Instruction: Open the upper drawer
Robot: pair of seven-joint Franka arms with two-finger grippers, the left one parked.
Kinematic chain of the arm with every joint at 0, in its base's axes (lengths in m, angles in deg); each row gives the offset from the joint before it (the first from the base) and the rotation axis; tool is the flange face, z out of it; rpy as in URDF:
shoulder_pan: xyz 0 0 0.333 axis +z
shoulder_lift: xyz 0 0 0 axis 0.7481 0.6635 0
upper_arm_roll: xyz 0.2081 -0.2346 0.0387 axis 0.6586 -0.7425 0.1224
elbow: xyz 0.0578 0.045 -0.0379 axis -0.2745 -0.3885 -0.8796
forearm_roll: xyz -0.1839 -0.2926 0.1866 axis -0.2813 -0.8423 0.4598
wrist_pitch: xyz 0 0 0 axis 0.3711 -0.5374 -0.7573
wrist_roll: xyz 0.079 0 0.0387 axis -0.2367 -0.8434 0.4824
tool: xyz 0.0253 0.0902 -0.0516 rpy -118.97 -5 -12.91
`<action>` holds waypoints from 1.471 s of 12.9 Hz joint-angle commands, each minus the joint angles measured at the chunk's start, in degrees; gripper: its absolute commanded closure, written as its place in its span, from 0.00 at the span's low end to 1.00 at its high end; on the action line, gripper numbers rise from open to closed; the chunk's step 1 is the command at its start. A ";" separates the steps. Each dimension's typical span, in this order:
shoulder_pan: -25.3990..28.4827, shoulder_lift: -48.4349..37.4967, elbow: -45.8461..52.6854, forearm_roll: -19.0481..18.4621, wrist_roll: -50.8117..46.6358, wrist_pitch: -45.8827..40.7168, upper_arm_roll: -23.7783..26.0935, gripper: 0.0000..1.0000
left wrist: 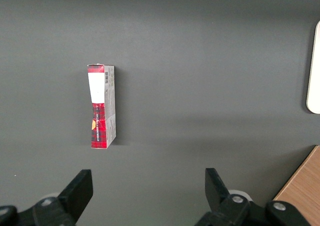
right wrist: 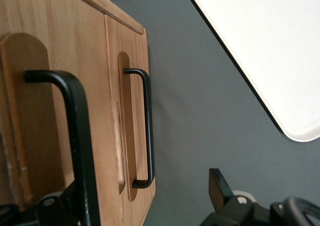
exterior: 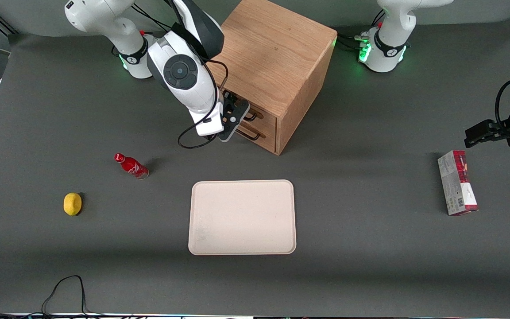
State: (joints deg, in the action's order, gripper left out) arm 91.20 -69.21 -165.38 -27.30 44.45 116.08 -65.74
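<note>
The cabinet (exterior: 277,57) is a big box of light brown wood. It stands on the gray table (exterior: 370,266), farther from the front camera than the tray (exterior: 242,217). Its front has two drawers, one above the other.

The upper drawer (exterior: 261,116) is a flat panel of the same light wood. It sits flush in the cabinet, so it is shut. It has a long black bar handle (right wrist: 75,136) on a rounded wooden plate. The lower drawer (right wrist: 131,126) looks just the same and has its own thinner-looking black handle (right wrist: 147,131).

The gripper (exterior: 236,116) is right in front of the upper drawer, at its handle. In the right wrist view one black finger (right wrist: 217,186) is out over the table and the bar of the upper handle runs down between the two fingers. The fingers are spread apart and are not squeezing the bar.

The tray is pale cream with round corners. A small red bottle (exterior: 131,165) and a yellow lemon (exterior: 72,204) lie toward the working arm's end of the table. A red and white box (exterior: 457,188) lies toward the parked arm's end.
</note>
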 commanded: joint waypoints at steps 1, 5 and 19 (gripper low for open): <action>0.04 0.48 -0.42 1.20 1.79 1.74 -0.45 0.00; -0.49 0.66 -0.24 0.93 2.75 2.19 -0.72 0.00; -5.85 3.82 6.60 0.85 7.51 -0.27 -1.77 0.00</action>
State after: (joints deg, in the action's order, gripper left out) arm 85.64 -67.48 -162.37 -27.25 50.47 117.46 -67.43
